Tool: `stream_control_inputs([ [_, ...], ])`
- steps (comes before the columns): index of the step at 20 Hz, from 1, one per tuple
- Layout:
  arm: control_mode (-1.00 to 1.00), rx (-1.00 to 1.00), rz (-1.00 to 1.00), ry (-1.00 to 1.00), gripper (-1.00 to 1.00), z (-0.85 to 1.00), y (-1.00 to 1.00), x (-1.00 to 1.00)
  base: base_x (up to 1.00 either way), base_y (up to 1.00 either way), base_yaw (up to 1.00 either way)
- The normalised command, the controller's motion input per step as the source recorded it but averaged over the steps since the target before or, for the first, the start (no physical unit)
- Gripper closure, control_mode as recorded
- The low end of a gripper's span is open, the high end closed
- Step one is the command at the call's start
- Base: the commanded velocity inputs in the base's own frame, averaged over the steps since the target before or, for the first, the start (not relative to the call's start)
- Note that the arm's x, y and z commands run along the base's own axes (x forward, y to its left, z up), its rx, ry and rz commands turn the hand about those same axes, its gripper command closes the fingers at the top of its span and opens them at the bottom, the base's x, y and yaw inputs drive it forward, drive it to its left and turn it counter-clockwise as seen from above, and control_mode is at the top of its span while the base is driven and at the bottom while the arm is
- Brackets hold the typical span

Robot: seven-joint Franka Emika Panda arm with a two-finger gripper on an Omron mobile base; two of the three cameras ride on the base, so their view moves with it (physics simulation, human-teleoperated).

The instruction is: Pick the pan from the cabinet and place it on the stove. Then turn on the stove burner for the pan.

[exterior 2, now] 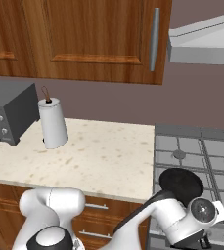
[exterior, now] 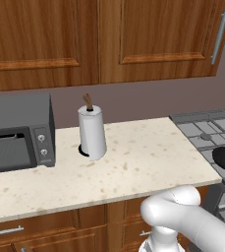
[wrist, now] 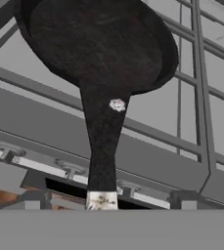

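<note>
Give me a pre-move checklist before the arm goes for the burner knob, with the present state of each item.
1. Pan on the stove grates, front left: ok.
2. Pan level and settled on the grate: cannot tell.
3. Pan handle pointing out over the stove's front edge, toward the hand: ok to note, it lies in the withdrawal path.
4. Gripper let go of the handle: cannot tell, fingertips hidden.
5. Cabinet doors closed: ok.
6. Which front knob serves this burner: cannot tell.
</note>
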Motion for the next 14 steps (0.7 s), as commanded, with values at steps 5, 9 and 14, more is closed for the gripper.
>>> stream_control_inputs([
  [5,-1.00,0.00,0.00,-0.06,-1.00,0.12,0.00,-0.05,0.00,0.00,0.00],
  [9,-1.00,0.00,0.00,-0.10,-1.00,0.27,0.00,-0.18,0.00,0.00,0.00],
  [14,-1.00,0.00,0.00,-0.10,-1.00,0.36,0.12,-0.23,0.00,0.00,0.00],
])
